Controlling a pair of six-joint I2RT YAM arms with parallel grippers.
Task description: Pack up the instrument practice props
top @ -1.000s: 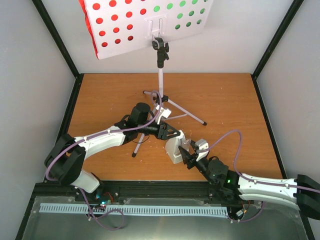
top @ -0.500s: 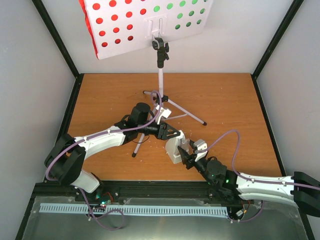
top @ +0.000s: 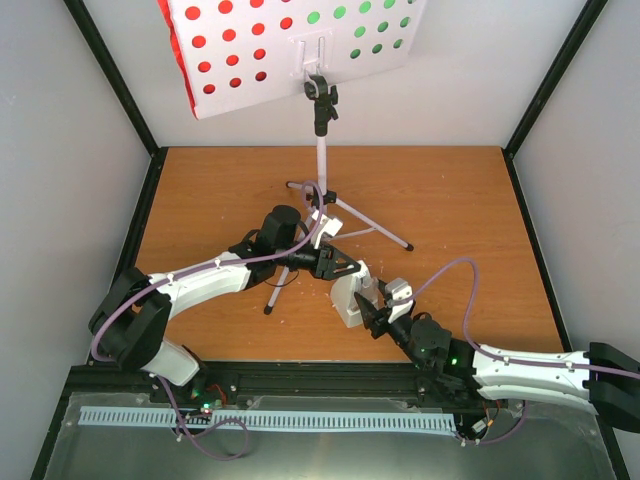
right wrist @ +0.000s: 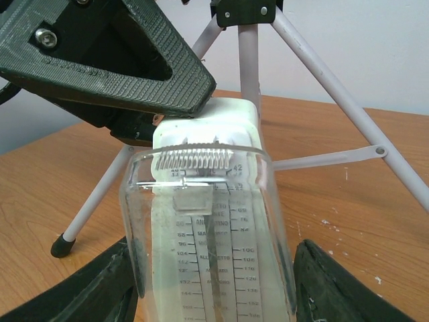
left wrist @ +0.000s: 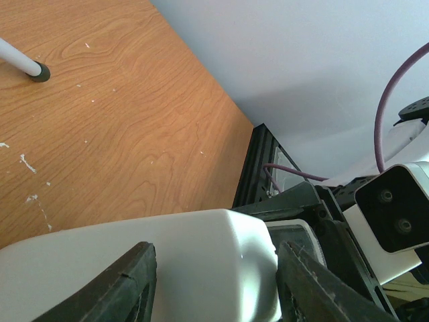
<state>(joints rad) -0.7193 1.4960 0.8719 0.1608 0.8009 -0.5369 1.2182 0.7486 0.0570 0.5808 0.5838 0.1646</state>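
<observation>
Left hand pinches the white metronome near the stand's tripod; right hand pinches its clear cover over the dial. Music stand stands unfolded on the counter, red sheet and green sheet unpacked; most remains.

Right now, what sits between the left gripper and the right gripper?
The metronome. The top view shows it between the left gripper and the right gripper, and each wrist view shows it inside that gripper's jaws.
</observation>
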